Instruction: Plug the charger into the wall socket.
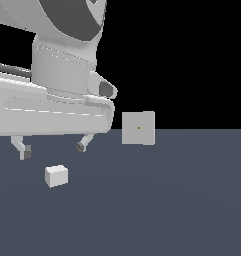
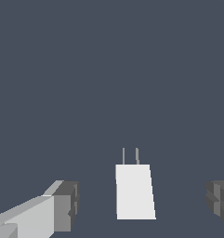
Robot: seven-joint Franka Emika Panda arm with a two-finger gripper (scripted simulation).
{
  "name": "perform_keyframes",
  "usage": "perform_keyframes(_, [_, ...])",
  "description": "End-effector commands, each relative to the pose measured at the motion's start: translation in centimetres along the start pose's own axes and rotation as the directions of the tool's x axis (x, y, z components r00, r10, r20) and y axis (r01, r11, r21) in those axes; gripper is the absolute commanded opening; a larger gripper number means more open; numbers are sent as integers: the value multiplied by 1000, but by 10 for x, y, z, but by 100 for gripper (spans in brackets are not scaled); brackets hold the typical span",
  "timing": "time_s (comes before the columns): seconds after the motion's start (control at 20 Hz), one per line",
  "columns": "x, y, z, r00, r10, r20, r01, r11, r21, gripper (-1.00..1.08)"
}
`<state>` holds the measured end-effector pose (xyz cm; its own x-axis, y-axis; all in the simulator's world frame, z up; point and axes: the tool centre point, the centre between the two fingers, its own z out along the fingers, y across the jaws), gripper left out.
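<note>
Charger rests free on the counter beneath a spread claw

Charger [image 1: 56, 175], a small plain white block, sits on the dark blue-grey counter [image 1: 172, 210], touched by nothing. In the exterior view it lies low and toward the exterior view's left. Wall socket [image 1: 138, 128], a flat light-grey square panel with a tiny orange dot at its centre, stands upright on the counter at about two o'clock from the block, well apart from it. Behind the panel, above the counter's far edge, the background is black.

A large white robot arm [image 1: 52, 100] fills the exterior view's upper left. Its claw [image 1: 53, 147] hangs below the arm with its two fingers spread wide, holding nothing. One grey-tipped finger [image 1: 25, 149] sits at about ten o'clock from the block, the other at about one o'clock. Both tips hover above the block without touching it.

The wrist view looks down on the counter. The charger [image 2: 135, 191] appears as a white shape between the claw's [image 2: 143, 204] two fingers, with bare counter on either side of it. Two thin grey prongs [image 2: 130, 156] stick out from one end of the block, pointing away from the camera. One grey fingertip [image 2: 67, 204] shows on one side and the second at the opposite edge of the frame.
</note>
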<state>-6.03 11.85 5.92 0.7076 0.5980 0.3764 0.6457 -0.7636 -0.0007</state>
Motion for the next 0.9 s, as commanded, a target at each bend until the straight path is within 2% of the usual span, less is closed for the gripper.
perform_keyframes(0.0, [-3, 0, 5, 1000, -1, 1, 1, 1000, 0, 100])
perform_keyframes(0.4, [-15, -1, 36, 1000, -4, 1, 4, 1000, 0, 100])
perform_keyframes(0.7, [-19, -1, 44, 1000, -5, 1, 5, 1000, 0, 100])
perform_keyframes(0.75, [-19, -1, 44, 1000, -5, 1, 5, 1000, 0, -100])
perform_keyframes(0.85, [-19, -1, 44, 1000, -5, 1, 5, 1000, 0, -100])
